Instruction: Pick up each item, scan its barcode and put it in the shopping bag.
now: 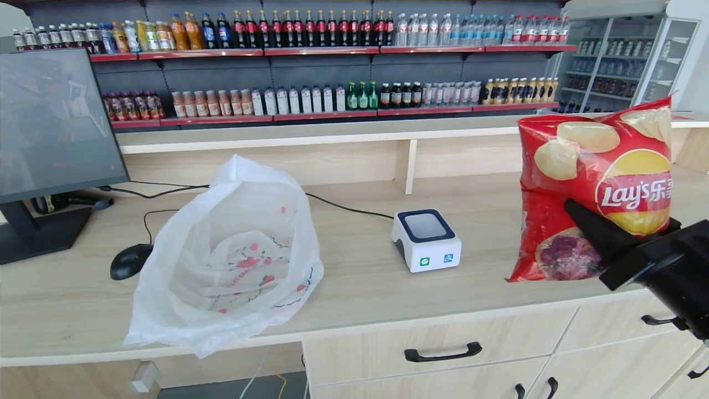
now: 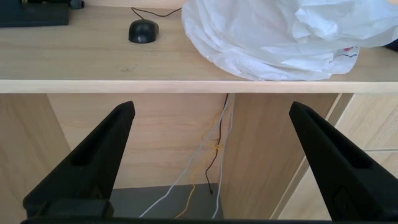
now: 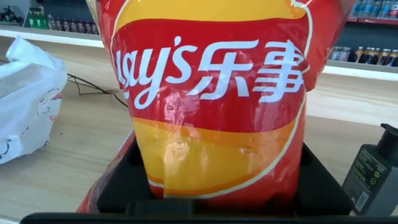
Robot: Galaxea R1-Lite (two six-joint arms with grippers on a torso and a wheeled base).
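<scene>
At the right end of the tabletop (image 1: 360,293), the right claw (image 1: 581,213) is clenched on the lower half of a red bag of potato crisps (image 1: 595,188). It holds the bag upright above the surface, printed front toward the robot. One black finger lies across the front panel; the other is hidden behind the bag. The right wrist view shows the bag (image 3: 211,112) seated deep between the fingers.

The step in hand looks like the scan. No barcode shows on the front, so it is probably on the far face. The barcode scanner (image 1: 426,239) sits mid-tabletop, left of the bag, its dark window facing up. A good pass would carry the bag left and tip it so the far face comes down over that window, then pause there. The pinched, air-filled foil may crease or glare, so the code panel should be kept fairly flat. The grip should stay firm, since the slick film could slide.

The white shopping bag (image 1: 232,260) stands open on the left side, well apart from the scanner, ready for the drop.

The left claw (image 2: 211,107) is released, fingers spread wide. It is held level in front of the tabletop's near edge.
</scene>
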